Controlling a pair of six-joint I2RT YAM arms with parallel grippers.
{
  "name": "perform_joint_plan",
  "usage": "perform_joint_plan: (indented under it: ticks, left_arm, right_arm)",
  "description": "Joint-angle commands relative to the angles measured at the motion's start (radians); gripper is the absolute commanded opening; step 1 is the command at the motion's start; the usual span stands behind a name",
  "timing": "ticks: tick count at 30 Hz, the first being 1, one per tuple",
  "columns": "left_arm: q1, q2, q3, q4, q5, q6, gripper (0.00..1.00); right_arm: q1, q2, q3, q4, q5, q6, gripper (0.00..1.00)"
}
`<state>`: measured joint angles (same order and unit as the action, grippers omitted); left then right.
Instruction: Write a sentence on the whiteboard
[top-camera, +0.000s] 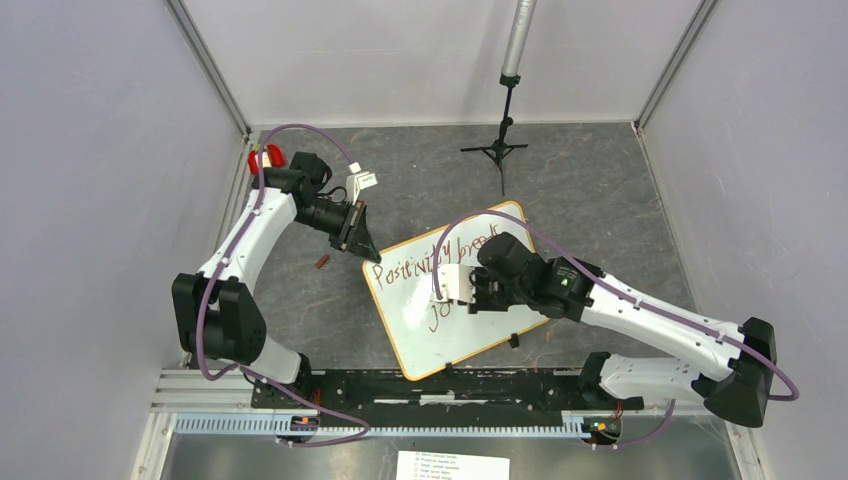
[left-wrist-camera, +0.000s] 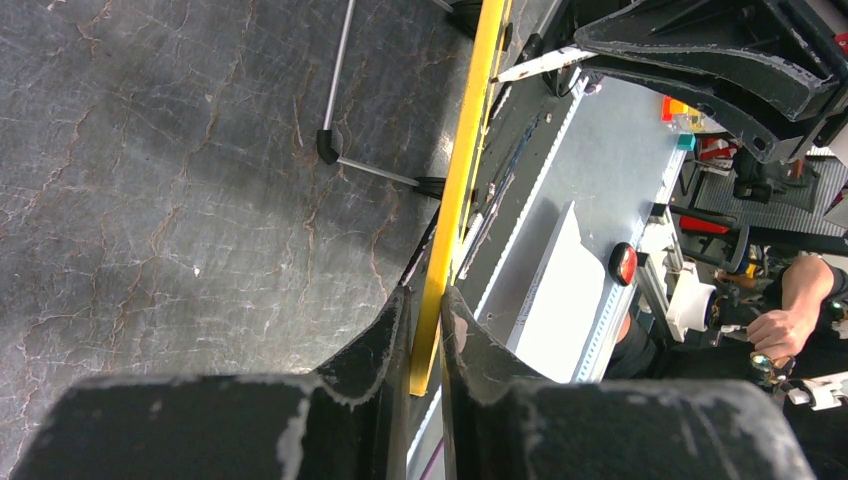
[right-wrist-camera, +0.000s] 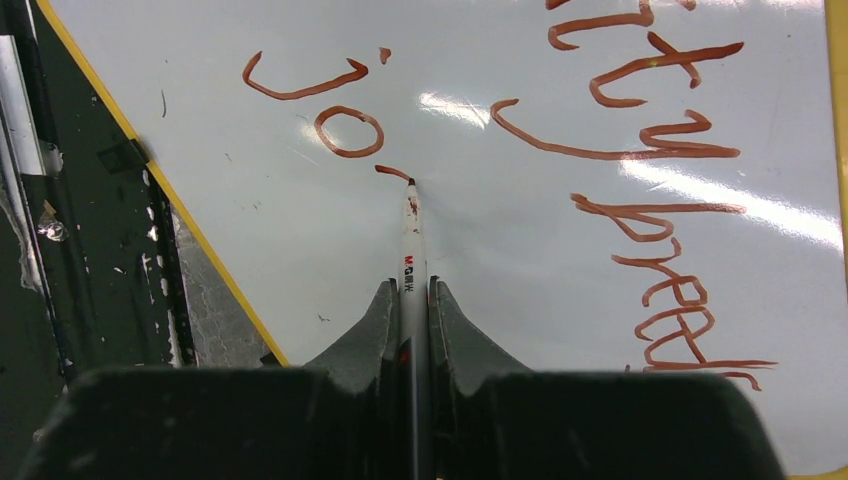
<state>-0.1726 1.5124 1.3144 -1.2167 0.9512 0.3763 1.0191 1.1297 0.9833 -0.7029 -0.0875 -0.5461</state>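
Finding: the whiteboard (top-camera: 420, 335) is held tilted off the counter (top-camera: 600, 200) between your two arms, skewed, its long axis running from near-left to far-right, the same way the lines of writing run. Your left tool (left-wrist-camera: 425, 300) is narrowed onto the board's yellow rim at the far-left corner, rim pinched between both fingers; I judge this a steadying hold. Your right tool (right-wrist-camera: 410, 290) is closed on the marker (right-wrist-camera: 411, 240), barrel upright between the fingers, tip touching the white surface. The sentence (top-camera: 425, 260) is incomplete: the first line is written, and the second line (right-wrist-camera: 300, 96) shows "jo" with only a short fresh stroke at the tip. The relation that governs the next stroke: the letters advance from the "j" toward the right tool itself, so the bare board for the remaining letter lies on the tool side of the tip, not beyond it. The right arm is the writing arm, directly over that spot. Noted: the near rim sits well clear of this line, leaving ample room for a descender.
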Motion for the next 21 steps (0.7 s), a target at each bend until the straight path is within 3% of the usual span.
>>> perform_joint_plan:
  ticks: [1,9,21]
  left_arm:
    - [-0.005,0.014,0.003,0.017,-0.019,-0.017,0.18]
    - [-0.005,0.024,0.007,0.017,-0.022,-0.019,0.18]
    - [-0.005,0.026,0.009,0.017,-0.018,-0.020,0.18]
  right_arm:
    - [-0.005,-0.031,-0.028,0.024,0.027,0.000,0.00]
    - [-0.002,-0.022,-0.063,-0.023,-0.007,-0.034,0.00]
    - [-0.008,-0.035,0.019,0.014,0.127,-0.009,0.00]
